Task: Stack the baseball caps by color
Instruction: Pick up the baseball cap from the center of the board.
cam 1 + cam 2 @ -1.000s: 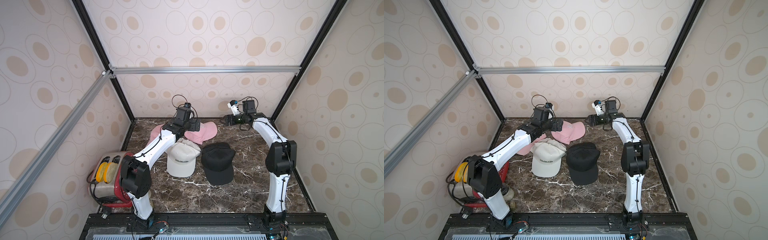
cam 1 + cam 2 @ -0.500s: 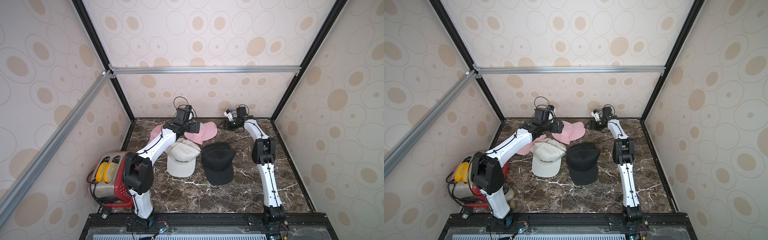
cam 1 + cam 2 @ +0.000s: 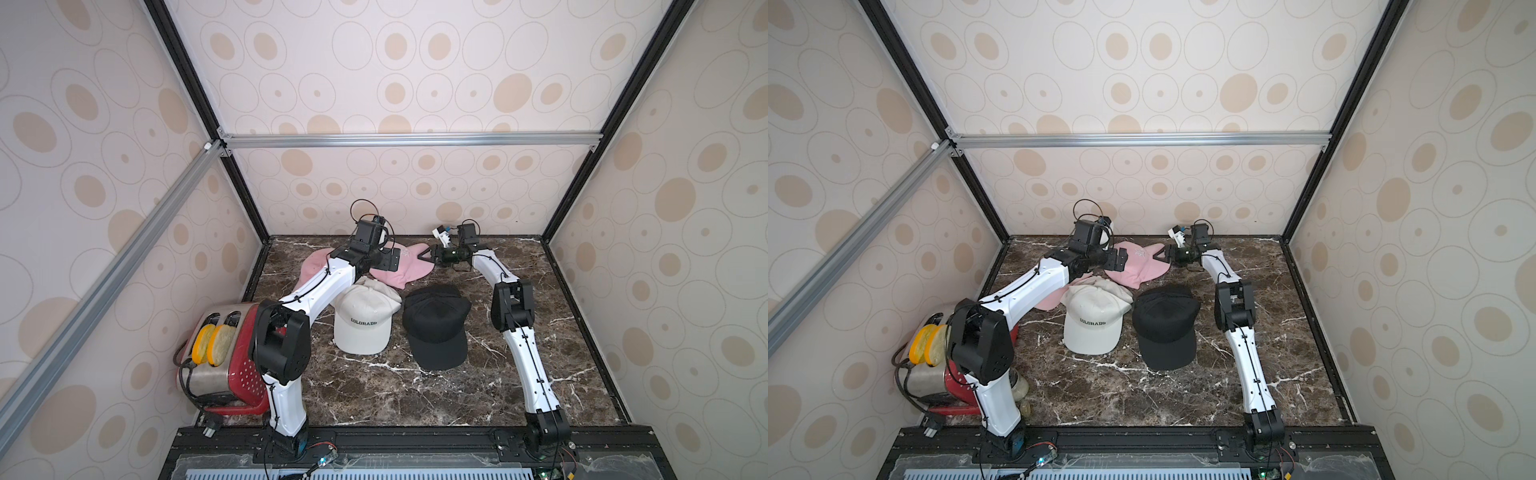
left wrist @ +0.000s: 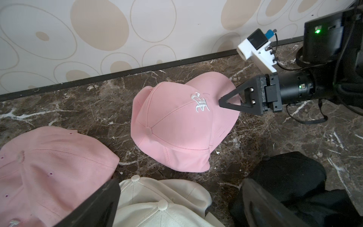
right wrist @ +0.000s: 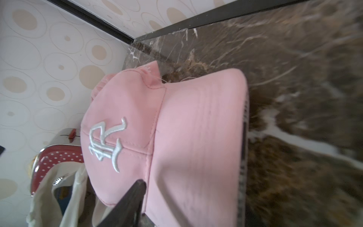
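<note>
A pink cap point(image 3: 409, 268) with a white logo lies at the far middle of the marble floor. My right gripper point(image 3: 424, 256) is at its brim point(image 5: 196, 137). One finger point(image 5: 137, 190) rests on top of the brim, the other is hidden beneath, and the jaws stand apart. The second pink cap point(image 4: 49, 163) lies to the left, partly under my left arm. My left gripper point(image 4: 176, 206) hangs open and empty above the back of the white caps point(image 3: 363, 322). The black caps point(image 3: 436, 326) sit to the right of the white ones.
A red toaster point(image 3: 224, 357) with two bread slices stands at the front left, beside my left arm's base. The back wall point(image 4: 137, 29) runs close behind the pink caps. Patterned side walls enclose the floor.
My right gripper has moved left from the bare floor onto the pink cap's brim, and its jaws have narrowed. The left arm has barely shifted.
</note>
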Action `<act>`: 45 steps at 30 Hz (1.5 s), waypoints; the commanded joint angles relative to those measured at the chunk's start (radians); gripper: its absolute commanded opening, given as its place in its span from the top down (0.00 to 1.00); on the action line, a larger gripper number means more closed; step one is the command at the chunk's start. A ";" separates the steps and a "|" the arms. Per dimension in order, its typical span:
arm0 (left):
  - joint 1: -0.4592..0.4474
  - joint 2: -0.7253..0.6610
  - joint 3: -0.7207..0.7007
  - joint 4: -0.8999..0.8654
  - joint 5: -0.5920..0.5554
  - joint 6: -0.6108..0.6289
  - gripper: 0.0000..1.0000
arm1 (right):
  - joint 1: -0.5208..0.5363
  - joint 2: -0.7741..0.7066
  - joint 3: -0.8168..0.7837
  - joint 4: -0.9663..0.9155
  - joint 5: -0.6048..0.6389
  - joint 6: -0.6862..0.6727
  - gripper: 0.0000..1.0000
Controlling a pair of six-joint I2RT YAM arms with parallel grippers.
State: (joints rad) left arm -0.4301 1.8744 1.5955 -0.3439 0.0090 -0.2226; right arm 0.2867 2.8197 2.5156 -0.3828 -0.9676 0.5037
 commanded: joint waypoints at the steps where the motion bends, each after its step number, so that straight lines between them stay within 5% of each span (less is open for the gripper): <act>1: 0.005 0.007 0.003 -0.021 0.001 0.017 0.01 | -0.001 -0.014 0.010 0.075 -0.035 0.036 0.52; 3: 0.005 0.011 0.006 -0.023 0.007 0.015 0.01 | -0.003 -0.043 -0.007 0.062 -0.006 0.013 0.58; 8: 0.005 0.019 0.017 -0.033 0.030 0.010 0.01 | -0.010 -0.134 -0.099 0.118 0.052 0.025 0.91; 11: 0.006 0.019 0.021 -0.035 0.041 0.007 0.01 | -0.016 -0.173 -0.140 0.166 0.058 0.053 0.99; 16: 0.006 0.022 0.024 -0.038 0.061 -0.002 0.01 | -0.021 -0.248 -0.227 0.216 0.076 0.094 1.00; 28: 0.006 0.050 0.041 -0.007 0.198 -0.064 0.01 | -0.072 -0.648 -0.987 0.929 0.413 0.484 1.00; 36: 0.017 0.091 0.089 0.051 0.350 -0.144 0.01 | -0.077 -0.791 -1.168 1.068 0.496 0.529 1.00; 45: 0.030 0.181 0.220 0.083 0.516 -0.218 0.01 | -0.069 -0.963 -1.476 1.222 0.800 0.628 1.00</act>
State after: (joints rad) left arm -0.4084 2.0338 1.7596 -0.2657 0.4557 -0.4156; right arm 0.2115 1.8957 1.0988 0.7307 -0.3145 1.0855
